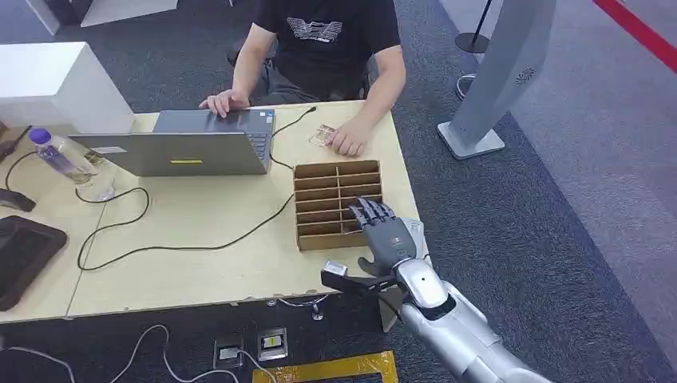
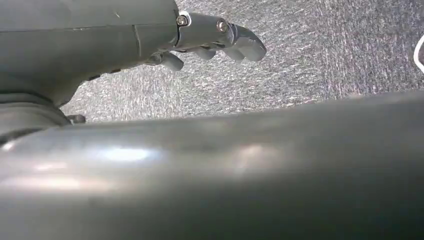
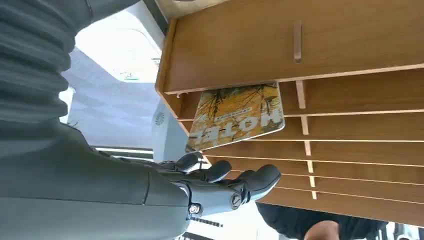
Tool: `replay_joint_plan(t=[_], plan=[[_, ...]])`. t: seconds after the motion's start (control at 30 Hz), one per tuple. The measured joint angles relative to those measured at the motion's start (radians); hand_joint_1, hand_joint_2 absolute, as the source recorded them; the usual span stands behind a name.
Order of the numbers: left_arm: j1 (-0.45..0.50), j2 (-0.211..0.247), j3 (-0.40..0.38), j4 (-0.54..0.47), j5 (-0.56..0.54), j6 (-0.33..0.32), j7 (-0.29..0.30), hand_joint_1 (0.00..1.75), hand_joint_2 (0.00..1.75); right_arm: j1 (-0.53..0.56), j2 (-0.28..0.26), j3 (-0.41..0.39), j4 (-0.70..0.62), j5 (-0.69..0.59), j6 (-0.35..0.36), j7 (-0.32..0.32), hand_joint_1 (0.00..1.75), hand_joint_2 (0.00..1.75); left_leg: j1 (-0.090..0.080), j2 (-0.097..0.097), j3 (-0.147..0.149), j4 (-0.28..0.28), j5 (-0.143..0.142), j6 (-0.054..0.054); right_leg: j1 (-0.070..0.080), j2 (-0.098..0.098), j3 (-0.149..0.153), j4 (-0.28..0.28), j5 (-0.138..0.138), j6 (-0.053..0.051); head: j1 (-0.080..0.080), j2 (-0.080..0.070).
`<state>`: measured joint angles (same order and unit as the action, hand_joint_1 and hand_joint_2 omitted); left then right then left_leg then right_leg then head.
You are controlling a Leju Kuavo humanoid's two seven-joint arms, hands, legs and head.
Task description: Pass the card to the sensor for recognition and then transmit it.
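A yellow card printed "HOTEL" leans in a slot at one end of the wooden slotted rack, which stands near the table's right edge. My right hand hovers over the rack's near right corner with its fingers spread and nothing in them, a short way from the card. My left hand hangs over grey carpet, fingers loosely extended and holding nothing. A flat black pad lies at the table's left edge. A small black camera is mounted on my right wrist.
A person sits at the far side, one hand on a grey laptop, the other resting beside a clear holder. A water bottle and a black cable lie to the left. A grey kiosk stand rises on the right.
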<state>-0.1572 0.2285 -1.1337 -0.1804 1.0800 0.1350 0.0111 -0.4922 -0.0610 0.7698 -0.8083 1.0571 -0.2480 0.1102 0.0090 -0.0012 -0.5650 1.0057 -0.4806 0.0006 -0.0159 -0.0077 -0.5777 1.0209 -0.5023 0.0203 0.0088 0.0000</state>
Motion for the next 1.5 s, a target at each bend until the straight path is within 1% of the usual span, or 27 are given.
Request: replay_joint_plan(t=[0.2,0.23,0.27,0.3,0.33,0.37,0.6,0.93,1.27,1.37,1.5], plan=[[0.0,0.0,0.0,0.0,0.003,0.0,0.0,0.0,0.0,0.0,0.0,-0.002,0.003,-0.024,0.0,-0.005,0.0,1.75,0.0,0.0,0.0,0.0,0.0,0.0,0.0,0.0,0.0,0.0,0.0,0.0,0.0,0.0],[0.0,0.0,0.0,0.0,0.003,0.0,0.0,0.0,0.0,0.0,0.0,-0.003,0.003,-0.029,0.001,-0.008,0.07,1.75,0.0,0.0,0.0,0.0,0.0,0.0,0.0,0.0,0.0,0.0,0.0,0.0,0.0,0.0],[-0.001,0.0,0.0,0.0,0.003,0.0,0.0,0.0,0.0,0.0,0.0,-0.003,0.003,-0.034,0.002,-0.012,0.07,1.75,0.0,0.0,0.0,0.0,0.0,0.0,0.0,0.0,0.0,0.0,0.0,0.0,0.0,0.0],[-0.001,0.0,0.0,0.0,0.002,0.0,0.0,0.0,0.0,0.0,0.001,-0.004,0.003,-0.04,0.003,-0.019,0.28,1.75,0.0,0.0,0.0,0.0,0.0,0.0,0.0,0.0,0.0,0.0,0.0,0.0,0.0,0.0],[-0.001,0.0,0.0,0.0,0.002,0.0,0.0,0.0,0.0,0.0,0.001,-0.005,0.003,-0.044,0.003,-0.024,1.62,1.75,0.0,0.0,0.0,0.0,0.0,0.0,0.0,0.0,0.0,0.0,0.0,0.0,0.0,0.0],[-0.002,0.0,0.0,0.0,0.002,0.0,0.0,0.0,0.0,0.0,0.002,-0.006,0.003,-0.051,0.003,-0.03,1.75,1.75,0.0,0.0,0.0,0.0,0.0,0.0,0.0,0.0,0.0,0.0,0.0,0.0,0.0,0.0],[-0.005,-0.002,-0.001,0.0,0.0,0.0,-0.005,0.0,0.0,0.001,0.012,-0.016,0.002,-0.12,0.024,-0.073,1.75,1.75,0.0,0.0,0.0,0.0,0.0,0.0,0.0,0.0,0.0,0.0,0.0,0.0,0.0,0.0],[-0.007,-0.006,-0.017,0.0,0.003,0.003,-0.007,0.0,0.0,0.0,0.019,-0.017,0.002,-0.127,0.041,-0.082,1.75,1.75,0.0,0.0,0.0,0.0,0.0,0.0,0.0,0.0,0.0,0.0,0.0,0.0,0.0,0.0],[-0.009,-0.01,-0.022,0.0,0.002,0.001,-0.007,0.0,0.0,0.0,0.026,-0.017,0.002,-0.127,0.051,-0.082,1.75,1.75,0.0,0.0,0.0,0.0,0.0,0.0,0.0,0.0,0.0,0.0,0.0,0.0,0.0,0.0],[-0.011,-0.011,-0.025,0.0,0.0,0.0,-0.008,0.0,0.0,0.001,0.026,-0.017,-0.001,-0.125,0.053,-0.068,1.75,1.75,0.0,0.0,0.0,0.0,0.0,0.0,0.0,0.0,0.0,0.0,0.0,0.0,0.0,0.0],[-0.011,-0.011,-0.025,0.0,-0.003,-0.005,-0.008,0.0,0.0,0.004,0.022,-0.019,-0.027,-0.117,0.031,-0.038,1.75,1.75,0.0,0.0,0.0,0.0,0.0,0.0,0.0,0.0,0.0,0.0,0.0,0.0,0.0,0.0]])
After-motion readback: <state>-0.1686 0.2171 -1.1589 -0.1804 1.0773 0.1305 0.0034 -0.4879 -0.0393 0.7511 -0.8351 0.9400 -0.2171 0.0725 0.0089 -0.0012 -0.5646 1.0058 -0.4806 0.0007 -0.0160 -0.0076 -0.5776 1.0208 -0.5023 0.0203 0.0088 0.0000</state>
